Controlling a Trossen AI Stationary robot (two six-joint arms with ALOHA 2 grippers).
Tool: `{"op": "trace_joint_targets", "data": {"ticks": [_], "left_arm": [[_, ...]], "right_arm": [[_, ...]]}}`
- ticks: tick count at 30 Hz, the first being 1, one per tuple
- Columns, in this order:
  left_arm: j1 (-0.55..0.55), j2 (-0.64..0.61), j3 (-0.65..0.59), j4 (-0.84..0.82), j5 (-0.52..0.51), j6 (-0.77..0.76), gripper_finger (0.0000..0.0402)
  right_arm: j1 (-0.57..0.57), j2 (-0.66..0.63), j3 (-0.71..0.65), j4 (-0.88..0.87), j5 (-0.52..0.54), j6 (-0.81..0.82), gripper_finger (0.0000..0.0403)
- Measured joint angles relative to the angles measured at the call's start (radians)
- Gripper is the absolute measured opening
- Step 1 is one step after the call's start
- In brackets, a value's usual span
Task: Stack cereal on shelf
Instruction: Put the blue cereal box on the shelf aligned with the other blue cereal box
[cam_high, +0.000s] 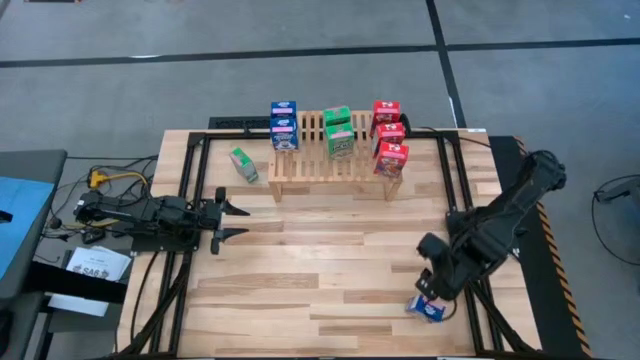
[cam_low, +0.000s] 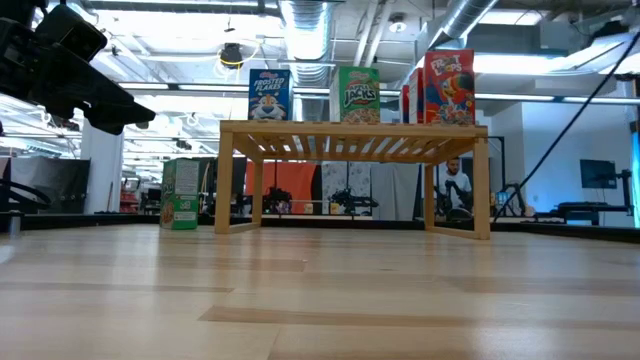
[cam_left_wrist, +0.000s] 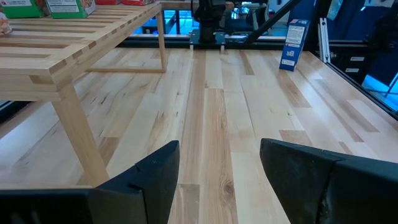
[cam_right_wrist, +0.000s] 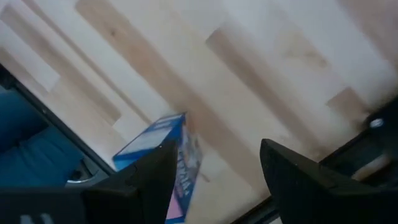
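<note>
The wooden slatted shelf (cam_high: 335, 165) stands at the table's far middle. Blue (cam_high: 284, 125), green (cam_high: 338, 131) and red (cam_high: 388, 135) cereal boxes stand on it in rows. One green box (cam_high: 244, 165) stands on the table left of the shelf. A blue box (cam_high: 428, 310) stands near the table's near right corner. My right gripper (cam_high: 432, 293) hangs over it, pointing down, open; in the right wrist view the blue box (cam_right_wrist: 163, 163) sits below and beside one finger, apart from it. My left gripper (cam_high: 236, 221) waits at the left edge, level and open.
Bare plank tabletop (cam_high: 330, 270) lies between the shelf and the near edge. A black frame rail (cam_high: 470, 200) runs along the table's right side by the right arm. Cables and papers (cam_high: 95, 265) lie beyond the left edge. The room behind holds other tables and people.
</note>
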Motion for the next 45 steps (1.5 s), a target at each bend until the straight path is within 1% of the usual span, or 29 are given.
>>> {"op": "trace_joint_targets", "data": {"ticks": [8, 10, 12, 16, 22, 26, 37, 40, 45], "left_arm": [[0.0, 0.0, 0.0, 0.0, 0.0, 0.0, 0.0214], [0.0, 0.0, 0.0, 0.0, 0.0, 0.0, 0.0214], [0.0, 0.0, 0.0, 0.0, 0.0, 0.0, 0.0214], [0.0, 0.0, 0.0, 0.0, 0.0, 0.0, 0.0214], [0.0, 0.0, 0.0, 0.0, 0.0, 0.0, 0.0214], [0.0, 0.0, 0.0, 0.0, 0.0, 0.0, 0.0214], [0.0, 0.0, 0.0, 0.0, 0.0, 0.0, 0.0214], [0.0, 0.0, 0.0, 0.0, 0.0, 0.0, 0.0214], [0.0, 0.0, 0.0, 0.0, 0.0, 0.0, 0.0214]], "right_arm": [[0.11, 0.083, 0.0, 0.119, 0.003, 0.135, 0.0257], [0.136, 0.096, 0.0, 0.146, 0.026, 0.173, 0.0264], [0.16, 0.108, 0.0, 0.162, 0.044, 0.212, 0.0277], [0.197, 0.135, 0.0, 0.18, 0.047, 0.272, 0.0317], [0.237, 0.182, 0.0, 0.196, 0.05, 0.314, 0.0375], [0.255, 0.22, 0.0, 0.213, 0.05, 0.311, 0.0397], [0.269, 0.265, -0.002, 0.219, 0.051, 0.312, 0.0385], [0.26, 0.264, -0.002, 0.221, 0.05, 0.312, 0.0363], [0.239, 0.264, -0.002, 0.238, 0.045, 0.286, 0.0298]]}}
